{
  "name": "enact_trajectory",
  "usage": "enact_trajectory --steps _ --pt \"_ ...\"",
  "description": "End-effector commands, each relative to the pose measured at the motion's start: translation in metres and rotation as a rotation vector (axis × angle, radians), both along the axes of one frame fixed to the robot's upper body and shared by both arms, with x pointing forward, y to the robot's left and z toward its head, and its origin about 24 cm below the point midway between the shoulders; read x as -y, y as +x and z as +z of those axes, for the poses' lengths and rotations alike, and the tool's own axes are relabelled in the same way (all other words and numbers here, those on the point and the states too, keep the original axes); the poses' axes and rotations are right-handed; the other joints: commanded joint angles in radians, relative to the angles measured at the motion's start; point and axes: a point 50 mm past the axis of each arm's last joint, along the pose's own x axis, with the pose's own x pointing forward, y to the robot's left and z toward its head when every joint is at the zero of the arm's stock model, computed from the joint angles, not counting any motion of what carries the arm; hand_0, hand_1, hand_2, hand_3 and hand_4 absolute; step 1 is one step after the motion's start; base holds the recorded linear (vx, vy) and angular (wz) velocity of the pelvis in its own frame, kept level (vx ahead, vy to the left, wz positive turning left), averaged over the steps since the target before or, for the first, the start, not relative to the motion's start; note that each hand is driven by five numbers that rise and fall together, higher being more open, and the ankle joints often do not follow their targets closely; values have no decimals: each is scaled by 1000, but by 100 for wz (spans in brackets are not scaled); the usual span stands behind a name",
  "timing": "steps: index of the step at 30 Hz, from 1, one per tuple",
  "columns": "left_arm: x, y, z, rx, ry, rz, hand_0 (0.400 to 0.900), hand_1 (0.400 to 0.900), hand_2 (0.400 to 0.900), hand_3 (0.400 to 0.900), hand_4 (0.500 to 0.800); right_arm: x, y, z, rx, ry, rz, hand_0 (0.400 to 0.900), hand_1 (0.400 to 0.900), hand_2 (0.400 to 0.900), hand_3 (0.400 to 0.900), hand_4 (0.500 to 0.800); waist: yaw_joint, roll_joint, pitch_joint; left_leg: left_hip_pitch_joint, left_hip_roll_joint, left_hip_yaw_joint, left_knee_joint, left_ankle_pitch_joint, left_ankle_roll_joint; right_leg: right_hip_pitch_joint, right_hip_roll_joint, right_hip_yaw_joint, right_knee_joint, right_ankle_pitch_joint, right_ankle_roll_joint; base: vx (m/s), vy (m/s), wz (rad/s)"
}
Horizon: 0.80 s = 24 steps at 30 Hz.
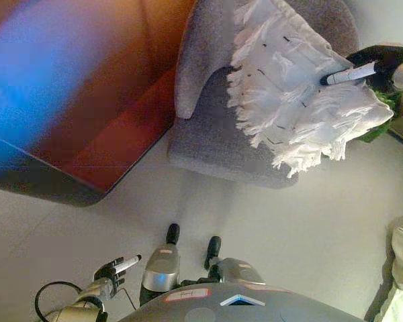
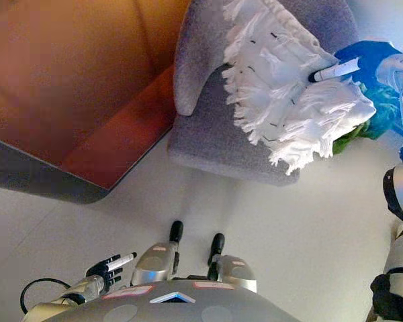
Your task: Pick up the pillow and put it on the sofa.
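The white pillow [image 1: 289, 87] with fringed edges hangs over the seat and right side of a grey armchair [image 1: 208, 134]. My right hand [image 1: 383, 64] holds it at its right edge, a black-tipped finger [image 2: 336, 69] laid across the top of the cloth and the rest of the hand behind it. The pillow's lower corner sticks out past the armchair's front right edge. My left hand [image 1: 114, 268] hangs low at the bottom left with its fingers relaxed, holding nothing, far from the pillow.
A large reddish-brown table fills the left and top left, right beside the grey armchair. Something green [image 2: 352, 137] shows under the pillow's right end. Pale floor [image 1: 289, 228] spreads in front of both.
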Motion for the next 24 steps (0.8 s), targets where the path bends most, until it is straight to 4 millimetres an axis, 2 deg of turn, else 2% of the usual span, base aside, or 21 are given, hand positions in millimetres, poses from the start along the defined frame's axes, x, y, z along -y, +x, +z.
enact_trajectory --steps 1,7,13,20,23,24 --pt "-25 -25 7 -82 67 -58 900 900 900 900 800 -22 6 110 385 76 42 400 400 400 400 500 45 18 -20 57 26 22 -104 0 -26 7 -10 -17 47 -24 64 -117 -44 16" --pt "-20 -8 8 -17 46 -76 900 900 900 900 800 -28 9 111 437 183 58 400 400 400 400 500 58 47 43 5 22 7 -104 8 -24 -38 -24 -37 50 -27 61 -77 -10 12" --pt "-13 15 8 41 32 -96 900 900 900 900 800 -26 11 107 456 195 21 400 400 400 400 500 63 85 88 -38 17 2 -104 15 -28 -81 -37 -56 55 -30 59 -59 24 9" --pt "-5 32 9 102 14 -101 900 900 900 900 800 -11 3 116 514 160 -70 400 400 400 400 500 57 128 130 -72 8 1 -104 25 -35 -127 -53 -65 72 -35 57 -63 36 3" --pt "-1 38 9 128 1 -98 900 900 900 900 800 1 -3 122 559 114 -161 400 400 400 400 500 51 147 144 -81 4 1 -104 29 -37 -143 -60 -68 81 -37 58 -63 43 0" --pt "1 39 9 131 -6 -97 900 900 900 900 800 4 -5 123 571 102 -196 776 776 776 776 726 48 153 145 -81 3 3 -104 31 -38 -146 -62 -69 84 -38 57 -46 48 -2"
